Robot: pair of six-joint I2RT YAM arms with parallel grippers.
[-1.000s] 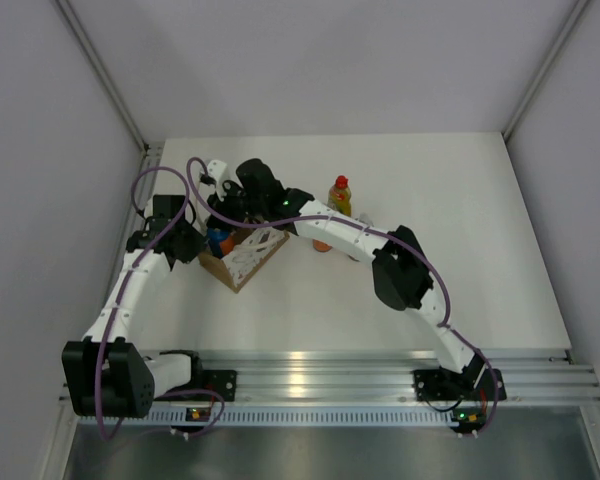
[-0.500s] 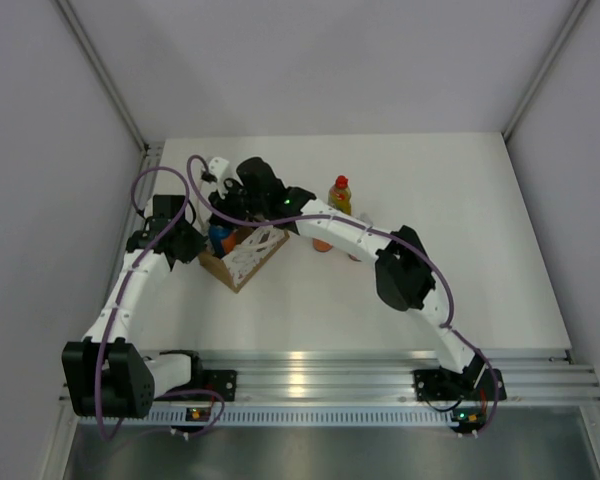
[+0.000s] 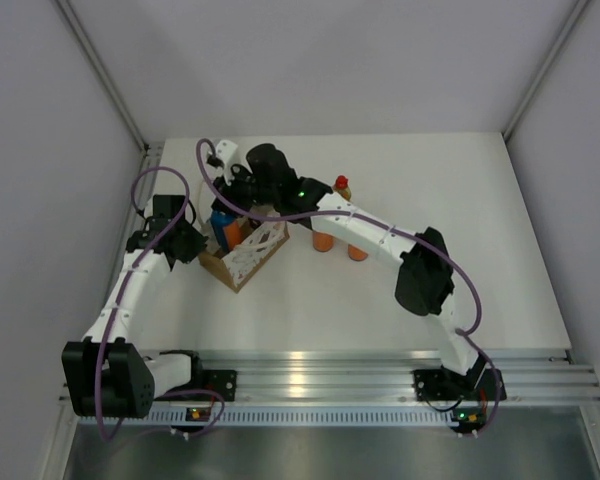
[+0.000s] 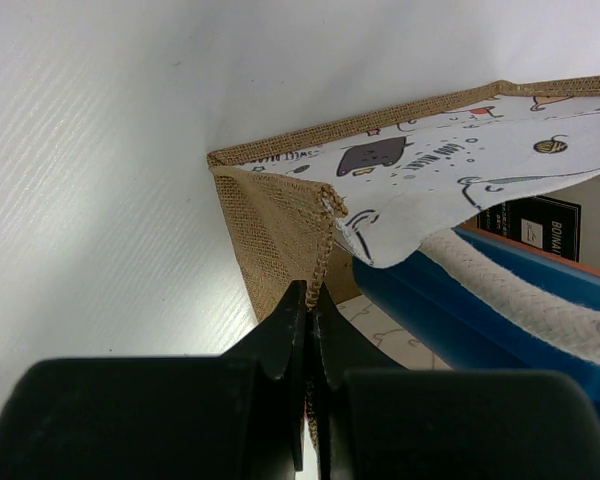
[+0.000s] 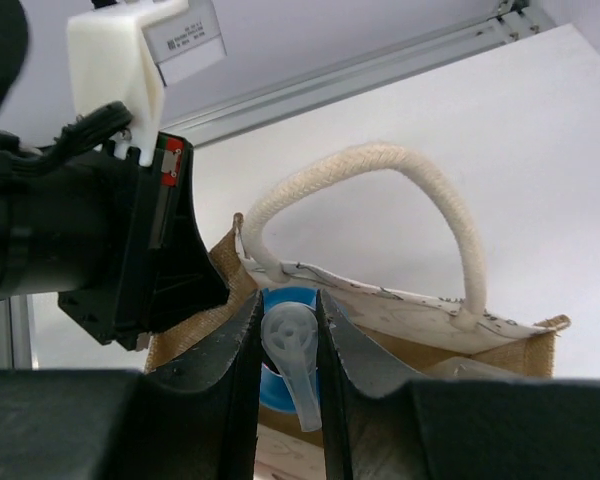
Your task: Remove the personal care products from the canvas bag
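White tabletop (image 3: pixel 460 200) between pale grey walls. The canvas bag (image 3: pixel 245 262) stands at its left side. It is a small tan burlap box with thick white cord handles (image 5: pixel 380 165), white netting on its near face and a white lining printed with little cartoon figures; the lining's lettering is too small to read.

An orange-and-blue bottle (image 3: pixel 226 230) stands in the bag's mouth, and its black label shows "BONA" before the frame cuts it off.

A yellow bottle with red cap (image 3: pixel 341 187) stands outside, to the right. An orange bottle (image 3: pixel 323 241) and a second orange bottle (image 3: pixel 357 252) stand near it.

The left gripper (image 4: pixel 308 290) reaches in low, its claw pressed together on the bag's burlap corner seam. The right arm bends across the table, and the right gripper (image 5: pixel 288 300) points down over the bag, pinching the bottle's pale cap (image 5: pixel 288 345).
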